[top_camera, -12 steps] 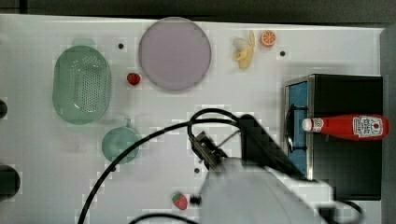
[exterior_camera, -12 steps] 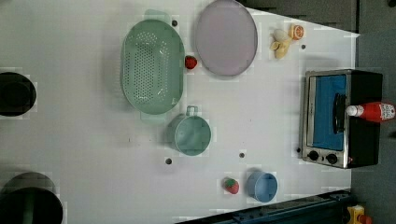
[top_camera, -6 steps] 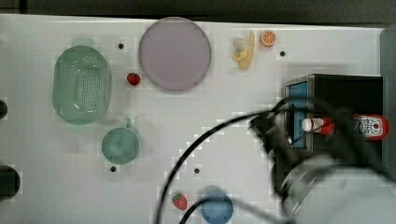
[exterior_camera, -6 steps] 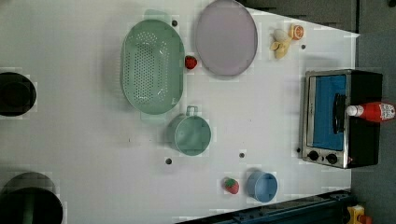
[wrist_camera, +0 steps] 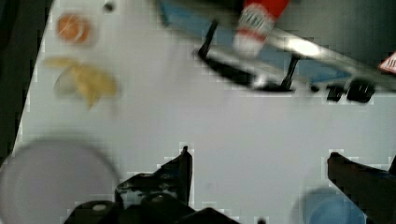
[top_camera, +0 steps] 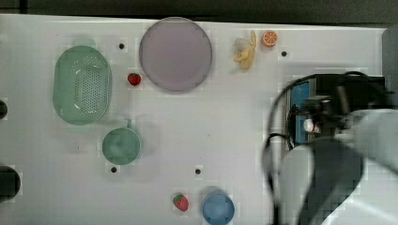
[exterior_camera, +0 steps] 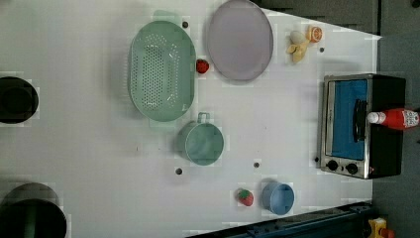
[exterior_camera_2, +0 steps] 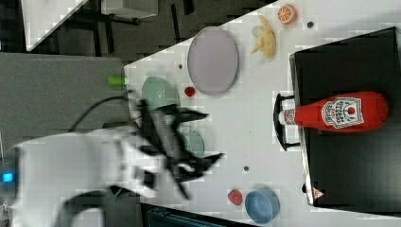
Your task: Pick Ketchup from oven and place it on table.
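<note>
The ketchup [exterior_camera_2: 335,112], a red bottle with a white cap, lies on its side on top of the black oven [exterior_camera_2: 350,161], cap over the door handle. In the left view the ketchup [exterior_camera: 396,119] rests on the oven [exterior_camera: 386,148] at the table's [exterior_camera: 277,124] right end. In the top view my arm [top_camera: 338,164] hangs over the oven [top_camera: 361,84], and the ketchup's white cap [top_camera: 309,125] peeks out. My gripper [exterior_camera_2: 213,136] is open and holds nothing. In the wrist view the gripper [wrist_camera: 261,163] faces the oven door, well short of the ketchup [wrist_camera: 259,18].
On the table stand a purple plate [top_camera: 175,54], a green colander [top_camera: 82,84], a green cup [top_camera: 122,145] and a blue bowl [top_camera: 218,207]. One strawberry [top_camera: 180,202] lies by the bowl, another [top_camera: 134,78] by the plate. Banana [top_camera: 245,51] and orange half [top_camera: 269,38] lie at the back.
My arm has swung from the middle of the table toward the top view's right and now covers most of the oven and the ketchup. No object has moved.
</note>
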